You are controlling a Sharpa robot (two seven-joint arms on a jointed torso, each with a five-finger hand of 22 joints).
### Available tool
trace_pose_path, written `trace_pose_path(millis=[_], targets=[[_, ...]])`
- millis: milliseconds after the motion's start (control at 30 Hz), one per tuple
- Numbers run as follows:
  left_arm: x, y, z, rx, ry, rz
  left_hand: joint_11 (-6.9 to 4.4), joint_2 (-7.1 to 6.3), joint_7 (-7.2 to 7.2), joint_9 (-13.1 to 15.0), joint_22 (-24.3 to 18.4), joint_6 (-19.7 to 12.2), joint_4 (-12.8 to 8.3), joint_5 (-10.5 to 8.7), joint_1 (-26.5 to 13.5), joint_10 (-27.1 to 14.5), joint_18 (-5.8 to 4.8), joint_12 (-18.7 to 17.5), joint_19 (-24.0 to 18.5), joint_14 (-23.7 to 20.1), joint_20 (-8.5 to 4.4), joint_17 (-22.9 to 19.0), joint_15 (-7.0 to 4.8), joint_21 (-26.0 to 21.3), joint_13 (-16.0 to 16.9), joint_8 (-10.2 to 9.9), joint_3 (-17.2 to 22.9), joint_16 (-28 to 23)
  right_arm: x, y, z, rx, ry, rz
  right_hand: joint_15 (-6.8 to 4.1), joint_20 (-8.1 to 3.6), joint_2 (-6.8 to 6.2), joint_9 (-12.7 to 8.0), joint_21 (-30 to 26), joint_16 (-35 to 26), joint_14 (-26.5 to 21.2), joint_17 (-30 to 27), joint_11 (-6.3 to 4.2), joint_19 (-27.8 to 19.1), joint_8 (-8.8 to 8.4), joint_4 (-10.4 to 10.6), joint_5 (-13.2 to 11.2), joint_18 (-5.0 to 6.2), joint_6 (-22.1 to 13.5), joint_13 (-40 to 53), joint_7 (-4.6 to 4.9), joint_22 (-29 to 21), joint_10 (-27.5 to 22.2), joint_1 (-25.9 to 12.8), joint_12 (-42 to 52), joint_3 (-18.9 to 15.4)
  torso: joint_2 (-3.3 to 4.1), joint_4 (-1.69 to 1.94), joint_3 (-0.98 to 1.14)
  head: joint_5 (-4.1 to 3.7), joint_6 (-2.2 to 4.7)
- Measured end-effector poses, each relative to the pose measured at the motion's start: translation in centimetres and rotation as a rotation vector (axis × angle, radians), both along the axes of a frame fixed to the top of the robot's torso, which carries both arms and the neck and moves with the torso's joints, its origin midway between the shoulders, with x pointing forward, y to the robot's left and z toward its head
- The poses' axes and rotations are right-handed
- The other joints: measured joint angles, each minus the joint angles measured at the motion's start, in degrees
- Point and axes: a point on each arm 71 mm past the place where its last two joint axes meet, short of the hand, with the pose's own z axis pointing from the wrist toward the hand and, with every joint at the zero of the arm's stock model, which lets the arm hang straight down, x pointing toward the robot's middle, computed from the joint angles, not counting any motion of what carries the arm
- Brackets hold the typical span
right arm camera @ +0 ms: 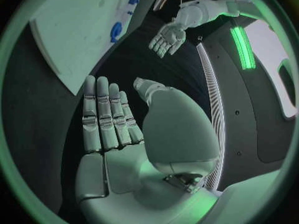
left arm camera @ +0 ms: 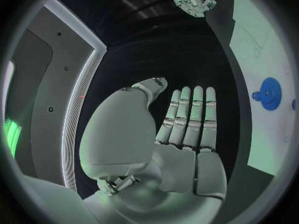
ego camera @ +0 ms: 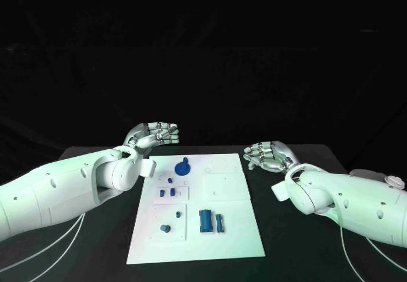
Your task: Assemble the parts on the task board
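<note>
Head view: left hand (ego camera: 155,134) raised beyond the far left corner of the task board (ego camera: 233,241), fingers together, holding nothing; right hand (ego camera: 268,155) just off the board's far right edge, likewise empty. Blue gear (ego camera: 182,168) sitting at the far left of the board; small pegs (ego camera: 167,191) mid-left; round knob (ego camera: 165,228) near left; cylinder (ego camera: 204,220) and thin pin (ego camera: 220,222) lying side by side near the middle. No tray or bin around; parts resting straight on the plate or in its shallow recesses.

Left wrist view: palm flat, fingers (left arm camera: 193,115) straight and together, thumb apart, nothing held; gear (left arm camera: 270,93) off to one side on the board.

Right wrist view: same flat empty palm (right arm camera: 118,149).

Likely risks: rolling the loose cylinder and pin with a sideways touch, or nudging the unfixed-looking board when reaching for small pegs.
</note>
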Motion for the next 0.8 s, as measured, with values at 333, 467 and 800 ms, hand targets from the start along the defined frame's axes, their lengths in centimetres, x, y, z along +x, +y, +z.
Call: trace_pose_path(millis=[333,467,800], targets=[[1.3,0.0,-1.5,-0.035,-0.019,0.085,0.36,0.54,-0.8,-0.88,-6.66,-0.8,0.07,0.0,0.54,-1.25,-0.93,-7.05,0.28,-2.4,0.72,-2.72,0.96,-9.32,0.0,-1.86,-2.15,-10.05,3.4,0.0,-0.2,0.143,-0.001,-0.051,1.53,1.4,1.42,-2.94,-5.52,-11.71,0.53,-7.86,0.99,0.8,-3.41,-2.63,-0.54,0.0,1.57,-14.57,0.46,-14.29,2.62,-1.2,-6.37,0.37,-1.46,-0.41,0.16,0.76,2.38],[1.4,0.0,-1.7,-0.038,-0.019,0.096,-1.73,3.28,-2.81,-3.1,-8.87,-10.23,-1.81,-3.61,-3.74,-11.67,-2.79,-9.13,-6.58,-10.43,-2.53,-3.74,-1.07,-12.51,-0.76,-5.38,-7.66,-14.59,3.7,0.1,-0.2,0.158,0.0,-0.049,0.24,-0.62,4.17,-7.76,-6.35,-16.12,-1.94,-12.38,-0.98,-2.2,-6.27,-5.12,-2.32,-1.06,-7.6,-19.01,-1.69,-23.48,-0.07,-5.76,-7.58,-5.1,-1.71,-0.45,0.29,0.95,2.68],[-0.5,-1.6,-2.2,-0.055,0.006,0.082,-8.51,11.3,-9.35,-9.84,-14.67,-40.3,-8.23,-15.07,-39.5,-46.05,-8.06,-14.38,-31.36,-37.47,-13.35,-6.67,-7.41,-21.02,-3.08,-15.8,-24.03,-27.51,1.8,1.7,0.4,0.224,0.012,-0.049,-3.84,-8.71,9.79,-21.31,-8.51,-26.19,-45.13,-22.88,-6.66,-45.71,-13.78,-11.0,-8.13,-7.59,-39.71,-25.87,-9.26,-43.73,-44.2,-45.28,-9.91,-22.77,-2.48,1.43,0.63,-0.22,4.04]])
